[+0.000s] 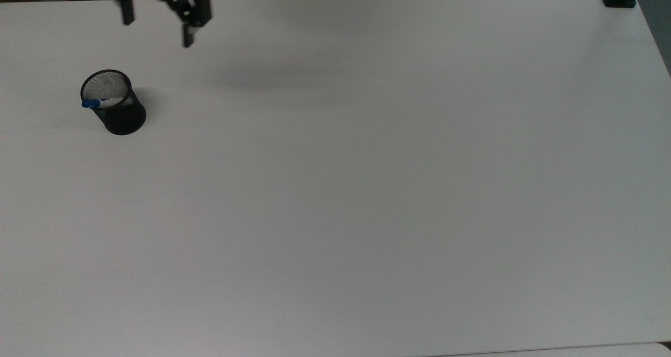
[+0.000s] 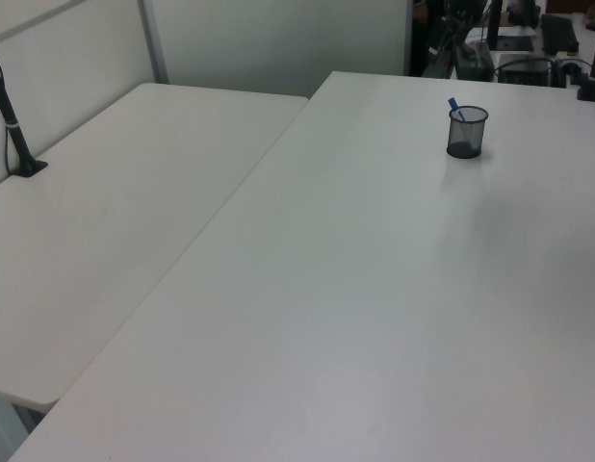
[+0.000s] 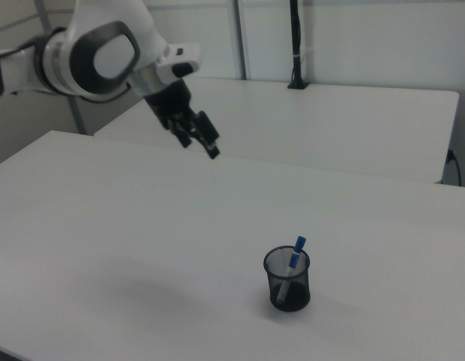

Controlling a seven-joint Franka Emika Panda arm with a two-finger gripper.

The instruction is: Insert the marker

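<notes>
- The marker (image 1: 99, 103) stands inside the black mesh cup (image 1: 116, 110), leaning against the rim, with its blue cap end a little above the rim at the top view's left side of the cup.
- In the right view you see the marker (image 3: 293, 259) tilted, the blue cap up, the white body going down into the mesh cup (image 3: 287, 280).
- The cup stands on the white tabletop (image 1: 367, 189), near the top view's left edge and toward the far side.
- The gripper (image 1: 157, 24) is well apart from the cup, up at the top view's far edge and to the top view's right of the cup. Its fingers are spread wide and nothing is between them.
- I judge that the insertion is done, because the marker rests in the cup and the gripper is free.
- The marker looks light, stiff and smooth, so I expect it can slip or turn in a weak pinch. If you must take it again, take the part above the rim, across the cap or just under it.
- The mesh cup looks light too, so I think a side push on the marker may tip it.
- The right view shows you the arm (image 3: 97, 60) and the gripper (image 3: 199, 139) high over the tabletop, and the lean of the marker.
- The left view shows the cup (image 2: 466, 133) far away with the blue tip (image 2: 453, 105) above the rim, and a second table (image 2: 115, 212) on the left view's left.
</notes>
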